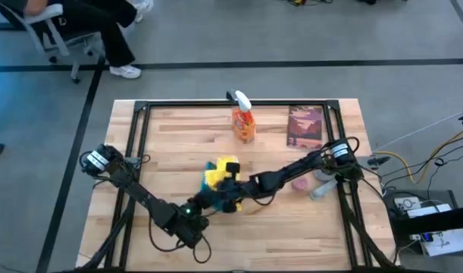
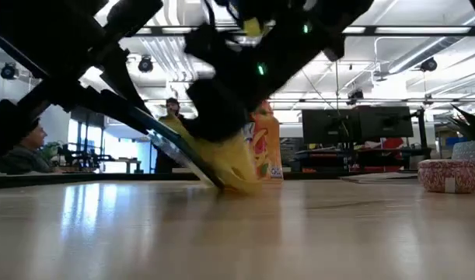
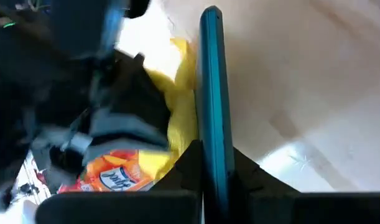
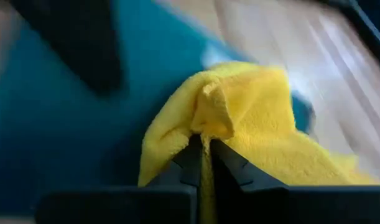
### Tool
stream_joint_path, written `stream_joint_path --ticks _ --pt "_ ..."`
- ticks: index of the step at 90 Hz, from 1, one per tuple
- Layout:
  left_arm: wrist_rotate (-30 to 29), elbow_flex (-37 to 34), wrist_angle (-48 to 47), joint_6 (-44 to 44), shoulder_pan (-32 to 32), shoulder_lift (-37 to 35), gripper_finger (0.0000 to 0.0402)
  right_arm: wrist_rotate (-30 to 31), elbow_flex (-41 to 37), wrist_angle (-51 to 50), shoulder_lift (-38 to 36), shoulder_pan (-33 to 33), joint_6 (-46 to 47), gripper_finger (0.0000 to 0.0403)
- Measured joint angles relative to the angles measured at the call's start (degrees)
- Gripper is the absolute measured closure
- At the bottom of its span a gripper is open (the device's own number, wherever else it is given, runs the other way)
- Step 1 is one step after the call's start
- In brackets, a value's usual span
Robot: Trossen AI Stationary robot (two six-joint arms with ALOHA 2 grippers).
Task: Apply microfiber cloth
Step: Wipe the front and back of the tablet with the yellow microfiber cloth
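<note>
The pale wooden table (image 1: 216,243), its planks running in long glossy strips inside a thin black frame, is carrying everything. Both dark jointed arms are reaching toward its middle. The left gripper (image 3: 208,180) is clenching the thin edge of a flat, rigid tablet (image 3: 211,93), whose slim teal rim is standing up between the blocky black fingers; in the low view the slab is tilting with one edge down on the wood. The right gripper (image 4: 205,155) is pinching a gathered fold of the microfiber cloth (image 4: 252,124), a soft, bright yellow fabric with a fuzzy nap, bunching into rounded creases against the tablet's smooth teal face. From above, the cloth (image 1: 218,173) is sitting near the table's centre, right where the two grippers are meeting. Behind it an orange plastic spray bottle (image 1: 243,121) with a white trigger is standing upright. Well apart to the right, a flat rectangular booklet (image 1: 305,126) in dark reddish tones is lying, and nearer the right arm a small round pink tin (image 1: 301,183) is resting.
</note>
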Motion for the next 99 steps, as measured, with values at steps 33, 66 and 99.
stream_joint_path --ticks 33,66,99 --pt "-1.22 0.0 0.54 -0.41 -0.15 0.0 0.0392 0.45 -3.85 0.13 0.21 -5.9 4.44 0.0403" --pt "-1.51 0.07 1.58 0.44 -0.31 -0.09 0.0392 -1.72 -2.4 15.51 0.32 -8.31 -7.79 0.0403" --pt "-1.09 0.07 2.84 6.21 -0.41 -0.09 0.0392 -16.44 2.05 15.45 0.3 -11.55 -9.2 0.0403"
